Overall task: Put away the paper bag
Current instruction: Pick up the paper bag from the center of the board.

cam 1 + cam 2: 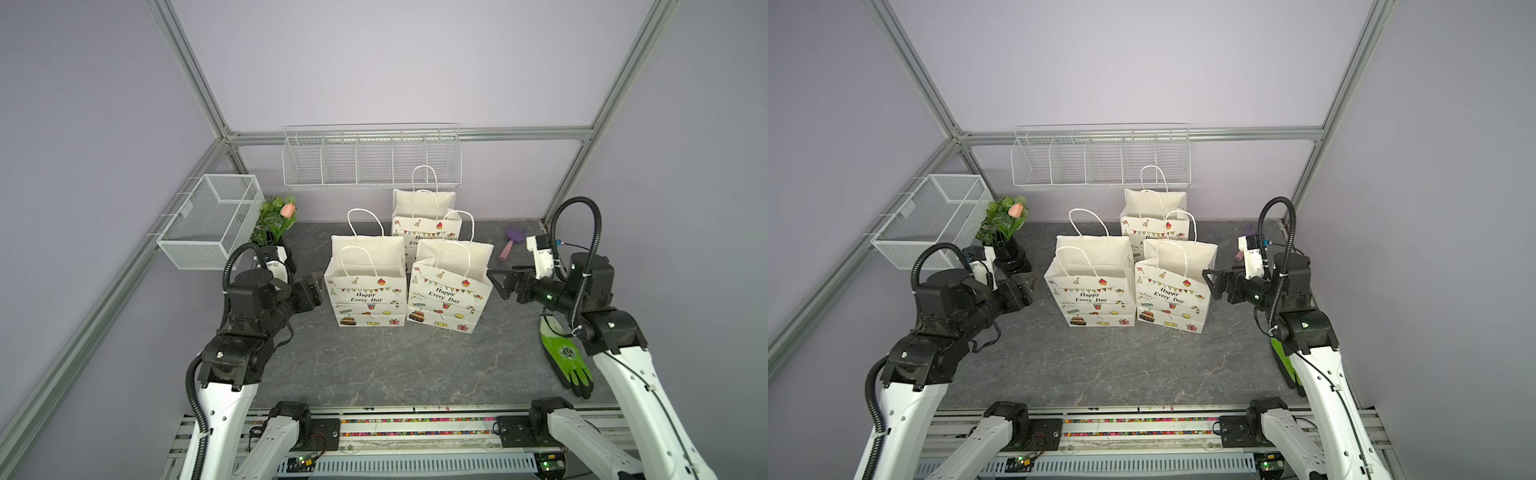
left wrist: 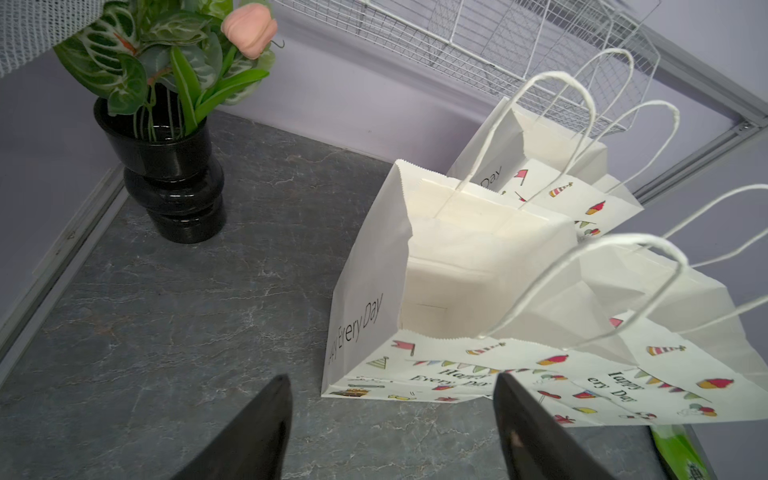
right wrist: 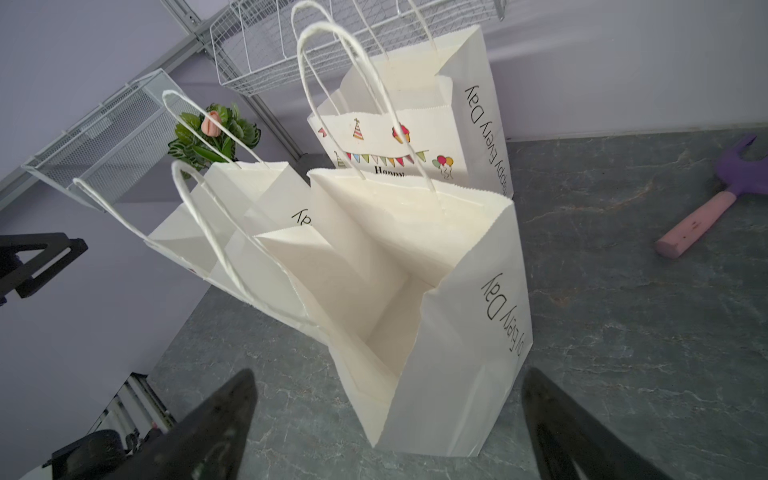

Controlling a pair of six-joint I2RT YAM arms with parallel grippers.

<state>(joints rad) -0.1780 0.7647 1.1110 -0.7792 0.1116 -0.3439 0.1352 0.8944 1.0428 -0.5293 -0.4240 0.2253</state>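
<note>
Left gripper (image 2: 392, 378) and right gripper (image 3: 387, 372) both present jaws spread wide and empty; the left paper bag (image 1: 365, 291) stands upright just ahead of the left tips, the right paper bag (image 1: 446, 297) just ahead of the right tips, contact unconfirmed. I judge both bags light, empty, thin-walled and easily crushed or tipped, so I would take the twisted paper handles (image 3: 321, 26), not the soft walls.

I have my left gripper (image 1: 316, 286) and right gripper (image 1: 498, 283) held well above the table, pointing inward toward each other. Both have jaws spread and empty. The left seems slightly narrower, though that's hard to judge.
</note>
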